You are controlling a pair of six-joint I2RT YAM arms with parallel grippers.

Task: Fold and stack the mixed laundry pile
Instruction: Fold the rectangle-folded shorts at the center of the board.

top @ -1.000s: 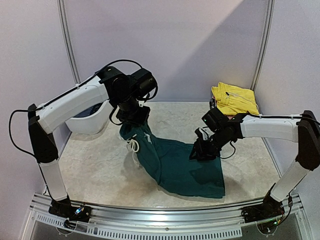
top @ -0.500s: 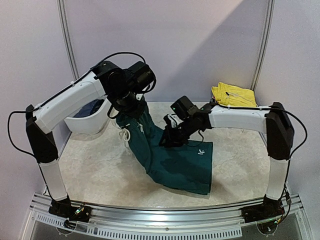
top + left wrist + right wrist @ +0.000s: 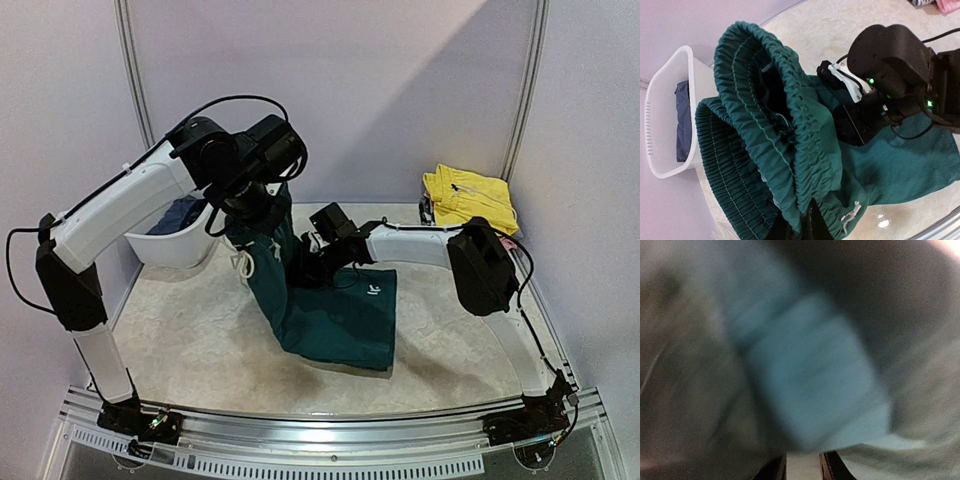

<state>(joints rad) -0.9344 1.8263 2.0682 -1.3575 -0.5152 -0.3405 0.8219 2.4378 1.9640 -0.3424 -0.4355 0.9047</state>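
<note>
At the left of the top view a white tub sits on the marbled worktop near the back wall, with a dark blue cloth lying in it. Just right of the tub, in the upper middle of the frame, the left tool hangs above the worktop. It is closed tight on the gathered waistband of the teal shorts. In the left wrist view the elastic band is bunched up and pinched between the dark fingers.

The shorts hang from that grip, slanting down to the right, and their lower part lies spread on the worktop in the middle of the frame. A white drawstring dangles at the left edge of the hanging cloth.

At the centre the right tool presses against the hanging cloth, just below and right of the left one. Its wrist view is a blur of teal cloth with the fingertips near together, and I cannot tell whether it grips anything.

In the upper right a yellow garment lies in the back corner, well apart from the shorts.
</note>
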